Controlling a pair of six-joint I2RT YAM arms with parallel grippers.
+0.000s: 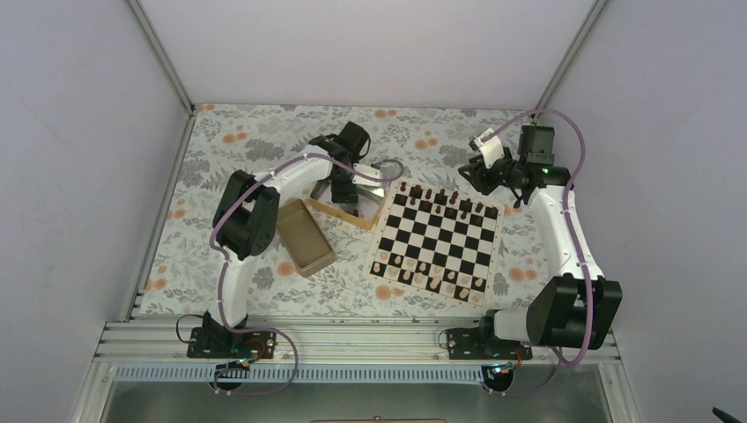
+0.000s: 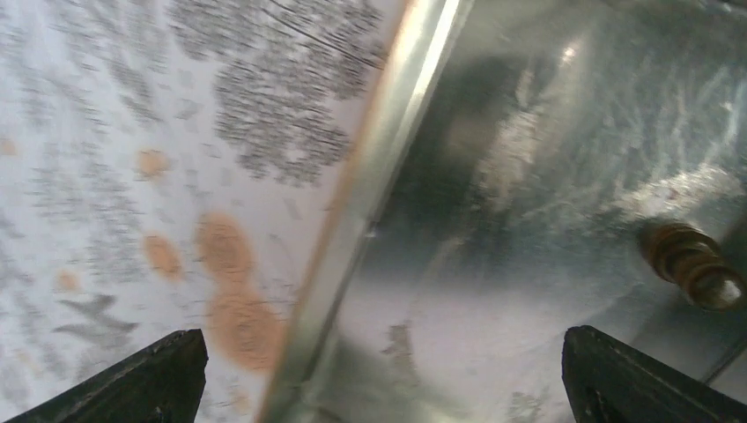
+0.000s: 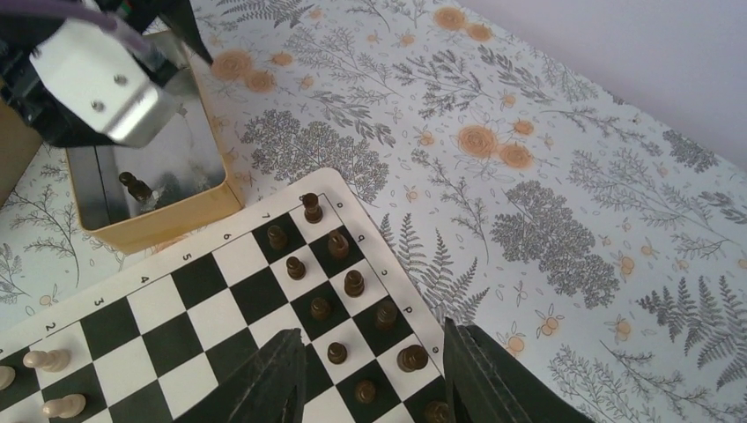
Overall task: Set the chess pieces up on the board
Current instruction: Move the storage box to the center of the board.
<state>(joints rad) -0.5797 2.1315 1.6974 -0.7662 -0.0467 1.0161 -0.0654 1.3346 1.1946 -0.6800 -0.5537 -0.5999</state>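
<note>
Readable marking is appearing in the right wrist view only. The board (image 3: 167,267) is carrying a row of dark printed digits along its light wooden border: 7, 6, 5, 4, 3 and 2. They are running in descending order from the corner nearest the golden tin (image 3: 159,220) toward the left edge of the view, with one digit sitting beside each rank of squares. Several small characters are showing along the adjoining border past that corner, but they are too small to identify. In the top view the same border is appearing too small for any marking to be read.
</note>
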